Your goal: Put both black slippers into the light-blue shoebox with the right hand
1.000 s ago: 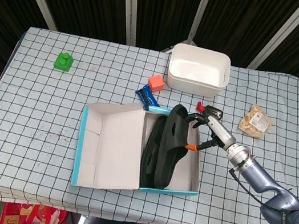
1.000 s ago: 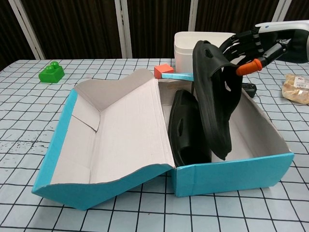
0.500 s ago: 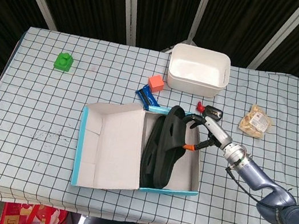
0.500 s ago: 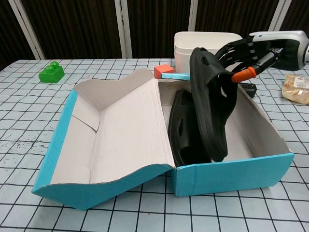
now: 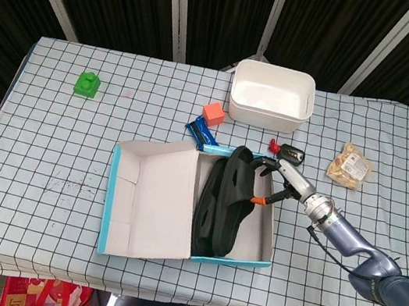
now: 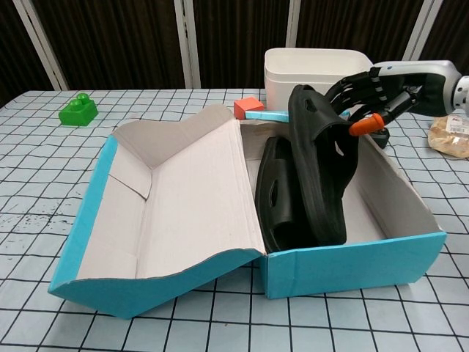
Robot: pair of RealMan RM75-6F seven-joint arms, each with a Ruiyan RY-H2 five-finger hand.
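The light-blue shoebox point(image 5: 260, 264) point(image 6: 352, 270) lies open near the table's front, its lid point(image 5: 153, 195) point(image 6: 176, 198) folded out to the left. One black slipper point(image 5: 210, 202) point(image 6: 277, 194) stands on edge inside, against the lid side. A second black slipper point(image 5: 234, 198) point(image 6: 322, 161) leans upright beside it, its lower end down in the box. My right hand point(image 5: 277, 183) point(image 6: 370, 92) grips this second slipper at its upper end, fingers curled over the rim and an orange-tipped thumb on its side. My left hand is not in view.
A white tub point(image 5: 271, 95) point(image 6: 315, 64) stands behind the box. An orange block point(image 5: 213, 112) point(image 6: 248, 108) and a blue packet point(image 5: 201, 132) lie near the box's back edge. A green block point(image 5: 87, 84) point(image 6: 78, 111) sits far left, a snack bag point(image 5: 349, 166) point(image 6: 451, 136) right, a small dark object point(image 5: 290, 151).
My right hand has lowered the second slipper further into the box, bringing it closer against the first slipper. The hand itself dropped slightly and still holds on.
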